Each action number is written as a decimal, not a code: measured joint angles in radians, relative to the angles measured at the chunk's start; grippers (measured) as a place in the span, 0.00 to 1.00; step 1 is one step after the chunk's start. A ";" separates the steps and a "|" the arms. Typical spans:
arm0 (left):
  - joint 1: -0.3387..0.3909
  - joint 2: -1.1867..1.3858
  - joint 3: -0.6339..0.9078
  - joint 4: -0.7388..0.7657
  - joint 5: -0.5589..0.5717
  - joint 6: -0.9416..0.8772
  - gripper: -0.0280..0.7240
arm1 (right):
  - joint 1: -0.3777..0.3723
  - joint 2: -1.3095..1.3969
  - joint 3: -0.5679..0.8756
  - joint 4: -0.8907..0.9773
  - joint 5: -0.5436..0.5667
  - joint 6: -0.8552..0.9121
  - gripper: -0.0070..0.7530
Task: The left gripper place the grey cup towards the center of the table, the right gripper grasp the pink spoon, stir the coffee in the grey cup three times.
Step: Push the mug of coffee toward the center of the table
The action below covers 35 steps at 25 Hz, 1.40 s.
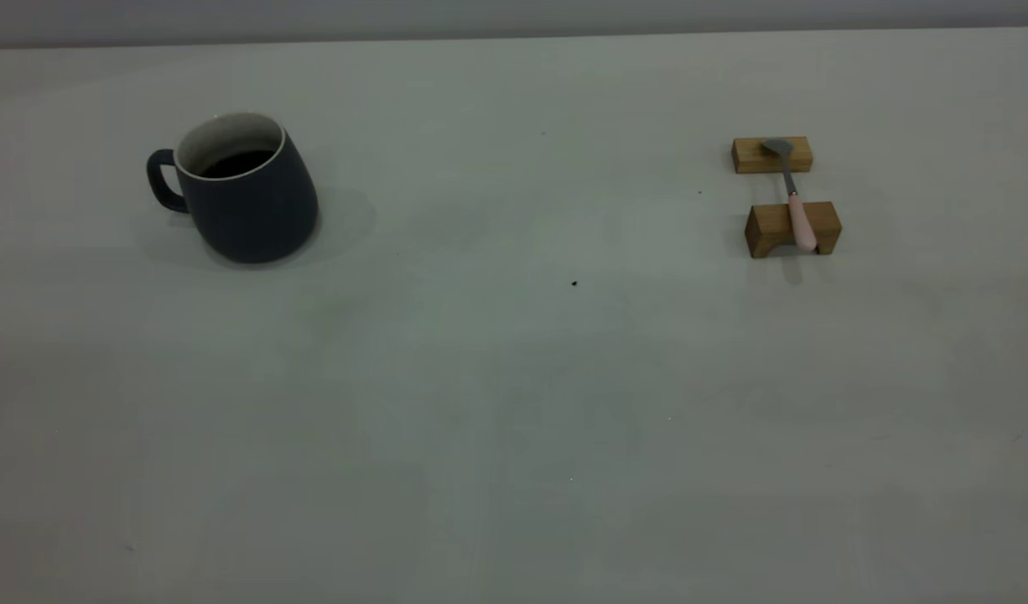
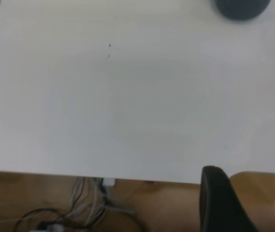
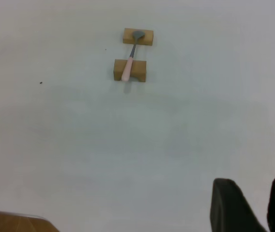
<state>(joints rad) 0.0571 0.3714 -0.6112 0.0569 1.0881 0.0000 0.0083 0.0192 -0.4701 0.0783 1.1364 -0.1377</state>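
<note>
The grey cup (image 1: 244, 201) stands upright at the table's (image 1: 514, 403) far left, handle pointing outward, with dark coffee (image 1: 236, 162) inside. Across the table at the right, the pink spoon (image 1: 797, 214) lies bridged over two wooden blocks, bowl on the far one. Neither gripper shows in the exterior view. In the left wrist view my left gripper (image 2: 251, 173) hangs open over the table's near edge, far from the cup (image 2: 241, 8). Low in the right wrist view my right gripper (image 3: 254, 187) is open with a narrow gap, well short of the spoon (image 3: 128, 66).
Two tan wooden blocks (image 1: 772, 156) (image 1: 774, 231) carry the spoon. A small dark speck (image 1: 574, 283) lies mid-table. Beyond the table edge in the left wrist view there are cables (image 2: 86, 205) and a wooden floor.
</note>
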 joint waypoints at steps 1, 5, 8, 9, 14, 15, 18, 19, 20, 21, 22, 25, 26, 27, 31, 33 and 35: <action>0.000 0.073 -0.023 0.000 -0.023 0.012 0.55 | 0.000 0.000 0.000 0.000 0.000 0.000 0.32; 0.000 0.354 -0.102 -0.001 -0.138 0.128 0.56 | 0.000 0.000 0.000 0.000 0.000 0.000 0.32; 0.000 0.547 -0.169 -0.022 -0.201 0.282 0.65 | 0.000 0.000 0.000 0.000 0.000 -0.001 0.32; 0.000 0.616 -0.189 -0.032 -0.224 0.344 0.70 | 0.000 0.000 0.000 0.000 0.000 -0.001 0.32; 0.000 0.944 -0.325 -0.041 -0.302 0.603 0.93 | 0.000 0.000 0.000 0.000 0.000 -0.001 0.32; 0.000 1.014 -0.356 -0.041 -0.315 0.641 0.94 | 0.000 0.000 0.000 0.000 0.000 -0.001 0.32; -0.004 1.205 -0.457 -0.042 -0.340 0.770 0.93 | 0.000 0.000 0.000 0.000 0.000 -0.001 0.32; -0.007 1.268 -0.490 -0.042 -0.345 0.812 0.92 | 0.000 0.000 0.000 0.000 0.000 -0.001 0.32; -0.009 1.330 -0.530 -0.043 -0.348 0.856 0.92 | 0.000 0.000 0.000 0.000 0.000 -0.001 0.32; -0.013 1.391 -0.572 -0.045 -0.350 0.901 0.92 | 0.000 0.000 0.000 0.000 0.000 -0.001 0.32; -0.019 1.440 -0.615 -0.042 -0.350 0.938 0.92 | 0.000 0.000 0.000 0.000 0.000 -0.001 0.32; -0.051 1.596 -0.728 -0.039 -0.350 1.048 0.91 | 0.000 0.000 0.000 0.000 0.000 -0.001 0.32; -0.061 1.643 -0.764 -0.035 -0.350 1.084 0.91 | 0.000 0.000 0.000 0.000 0.000 -0.001 0.32; -0.075 1.686 -0.790 -0.027 -0.350 1.120 0.90 | 0.000 0.000 0.000 0.000 0.000 -0.001 0.32; -0.122 1.811 -0.888 0.044 -0.352 1.221 0.90 | 0.000 0.000 0.000 0.000 0.000 -0.001 0.32; -0.133 1.854 -0.925 0.081 -0.360 1.237 0.89 | 0.000 0.000 0.000 0.000 0.000 -0.001 0.32; -0.138 1.889 -0.947 0.113 -0.381 1.253 0.87 | 0.000 0.000 0.000 0.000 0.000 -0.001 0.32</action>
<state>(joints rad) -0.0807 2.2608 -1.5583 0.1703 0.7074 1.2526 0.0083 0.0192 -0.4701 0.0787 1.1364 -0.1385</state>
